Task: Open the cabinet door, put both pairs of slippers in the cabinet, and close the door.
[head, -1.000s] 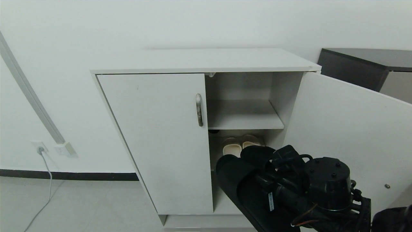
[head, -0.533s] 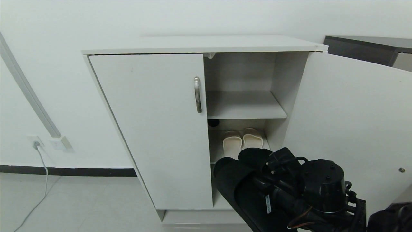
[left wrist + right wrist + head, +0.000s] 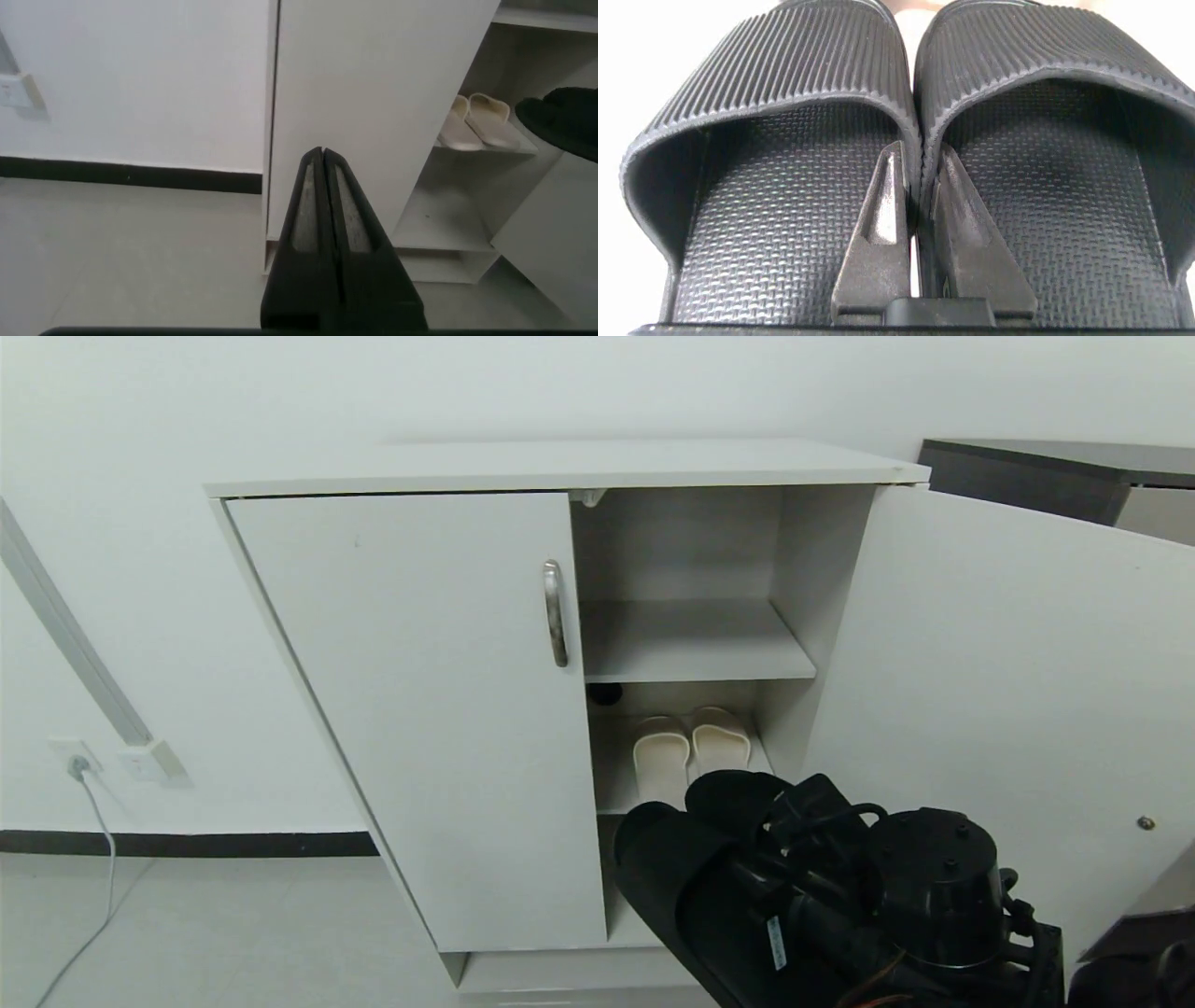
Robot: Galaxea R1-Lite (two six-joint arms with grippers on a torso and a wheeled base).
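- Right gripper (image 3: 918, 159): two dark fingers drawn nearly together, pinching the adjoining inner walls of the two black ribbed rubber slippers (image 3: 663, 859), so the pair hangs from it as one bundle.
- Black slippers: held side by side, soles level. Their long axis runs straight out from the gripper, toes leading towards the cabinet opening. The toes sit at the mouth of the opening; whether they have crossed the front edge cannot be told.
- Tall white laminate cabinet (image 3: 560, 462): directly ahead of the right gripper. Its right door (image 3: 1008, 691) is swung wide, alongside the arm. Its left door (image 3: 420, 709), with a curved metal handle (image 3: 555, 613), is shut.
- Pair of cream foam slippers (image 3: 661, 761): just ahead of and above the black toes, on the lower shelf (image 3: 611, 775), toes outward.
- Upper shelf (image 3: 691, 639): higher and farther ahead of the gripper.
- Left gripper (image 3: 323, 159): fingers pressed together, nothing between them. It is low and off to the closed-door side, well apart from the opening.
- Judgement: the right arm is nearer. The coming move looks like a straight push along the slippers' own axis into a free level.
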